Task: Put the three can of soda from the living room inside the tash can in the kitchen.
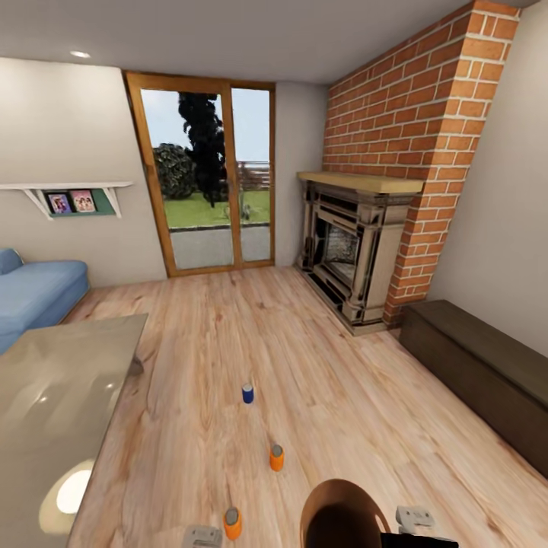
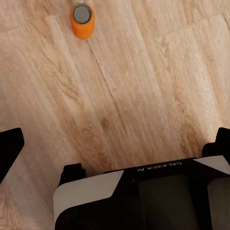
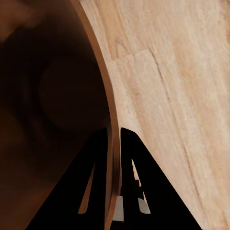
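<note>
Warm wood-plank floor (image 1: 320,396), living room: three short soda cans with grey metal tops, all upright, well apart in a loose line running away from me. Nearest, orange can (image 1: 232,524), just beside my left claw (image 1: 202,536); middle, second orange can (image 1: 276,457); farthest, dark blue can (image 1: 247,393).

Round bin, brown inside (image 1: 342,517): held low at my right. My right claw (image 3: 114,163) is closed onto its thin rim (image 3: 108,120), one finger inside the wall, one outside.

Left claw: fingers spread wide, holding nothing; the near orange can (image 2: 82,20) stands ahead of it across bare floor, axis vertical.

Judgement: the left arm is nearer and suits a sideways grasp on the can's wall.
</note>
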Available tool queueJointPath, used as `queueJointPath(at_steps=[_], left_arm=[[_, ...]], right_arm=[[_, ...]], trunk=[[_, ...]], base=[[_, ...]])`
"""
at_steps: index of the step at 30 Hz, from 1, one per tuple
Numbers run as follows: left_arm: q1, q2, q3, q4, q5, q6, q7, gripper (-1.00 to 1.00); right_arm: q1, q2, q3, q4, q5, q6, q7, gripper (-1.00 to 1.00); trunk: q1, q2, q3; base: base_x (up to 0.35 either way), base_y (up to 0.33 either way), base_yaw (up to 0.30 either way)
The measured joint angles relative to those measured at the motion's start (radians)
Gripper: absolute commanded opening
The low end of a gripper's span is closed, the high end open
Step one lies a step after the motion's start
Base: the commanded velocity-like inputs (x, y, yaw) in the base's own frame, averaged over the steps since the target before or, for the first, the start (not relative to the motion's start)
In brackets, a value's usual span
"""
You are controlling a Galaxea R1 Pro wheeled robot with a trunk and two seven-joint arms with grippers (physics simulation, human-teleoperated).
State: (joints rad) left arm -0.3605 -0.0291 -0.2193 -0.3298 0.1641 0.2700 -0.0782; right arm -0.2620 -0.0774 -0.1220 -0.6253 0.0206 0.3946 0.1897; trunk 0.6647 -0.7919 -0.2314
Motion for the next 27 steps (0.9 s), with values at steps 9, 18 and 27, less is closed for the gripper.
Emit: queueJointPath(at_steps=[9,18,27], left_arm=[[0.0,-0.001,0.0,0.001,0.0,0.0,0.0,1.0],[0.0,-0.001,0.0,0.0,0.0,-0.001,0.0,1.0],[0.0,0.0,0.0,-0.001,0.0,-0.002,0.0,1.0]], right_arm=[[0.0,0.0,0.0,0.0,0.0,0.0,0.0,-1.0],[0.0,0.0,0.001,0.0,-0.002,0.0,0.0,-1.0],[0.0,0.0,0.0,0.0,0.002,0.0,0.0,-1.0]], trunk=[[0.0,0.0,0.0],[0.0,0.0,0.0],[0.0,0.0,0.0]], base=[[0.342,0.001,0.0],[0.34,-0.009,0.0],[0.291,-0.139,0.0]])
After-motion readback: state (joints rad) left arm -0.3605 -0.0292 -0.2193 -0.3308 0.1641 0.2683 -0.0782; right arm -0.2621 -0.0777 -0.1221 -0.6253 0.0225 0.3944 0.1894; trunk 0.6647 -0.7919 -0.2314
